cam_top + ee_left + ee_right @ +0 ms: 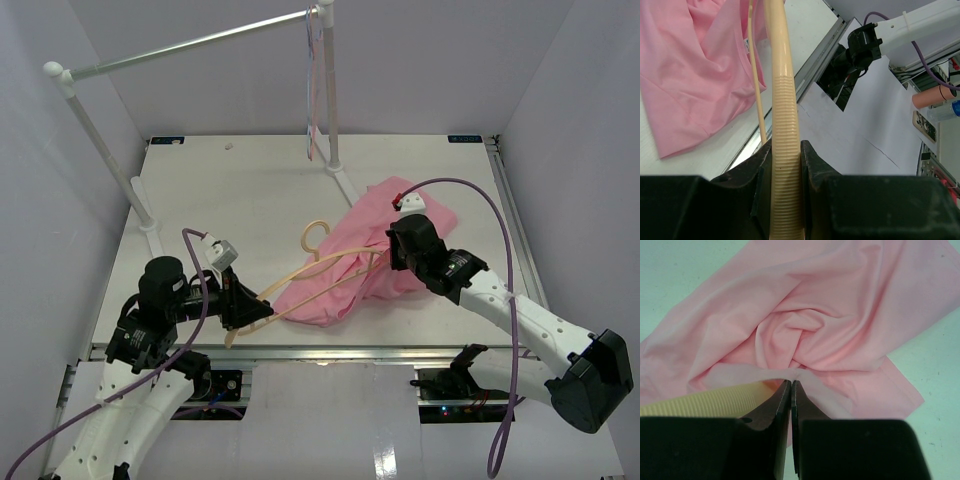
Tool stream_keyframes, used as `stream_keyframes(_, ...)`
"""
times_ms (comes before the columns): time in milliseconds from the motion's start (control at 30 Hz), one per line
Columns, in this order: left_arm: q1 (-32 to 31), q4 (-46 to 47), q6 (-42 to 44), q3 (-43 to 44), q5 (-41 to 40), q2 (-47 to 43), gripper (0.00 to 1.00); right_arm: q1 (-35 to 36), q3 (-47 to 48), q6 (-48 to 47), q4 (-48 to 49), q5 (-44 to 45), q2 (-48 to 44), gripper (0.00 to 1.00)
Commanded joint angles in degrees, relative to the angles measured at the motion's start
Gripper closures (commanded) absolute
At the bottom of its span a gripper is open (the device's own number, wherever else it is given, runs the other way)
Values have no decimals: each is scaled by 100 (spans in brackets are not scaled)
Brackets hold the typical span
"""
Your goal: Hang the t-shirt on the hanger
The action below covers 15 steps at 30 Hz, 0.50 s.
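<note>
Overhead, the hanger (300, 272) is held slantwise above the counter (230, 190). One end is held by the left hand (243, 305) near the front edge, and its far arm runs under the t-shirt (370, 235), which sits bunched toward the right. The right hand (395, 255) is holding up an edge of the cloth just beside that buried end.

From the left wrist, both fingers (812, 165) are clenched on the ribbed end of the hanger, with the cloth well beyond.

From the right wrist, the jaws are closed tight and appear to nip a pale hem fold, with the hanger's ribbed arm touching the cloth just to the left.

To do this step well, I judge the right hand should lift the hem enough to open a mouth. The left hand can then hold firm and feed the arm straight in, low along the counter, so it doesn't drag the whole shirt.
</note>
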Motion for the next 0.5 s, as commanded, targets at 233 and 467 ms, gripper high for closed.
stream_keyframes(233,-14,622,-45,304,470,414,100,-21,599,-390,-29,-594,-271,92)
stream_keyframes(467,-14,1151,-150,433,332,705,100,-13,988,-372,-225,-1235,-513,92)
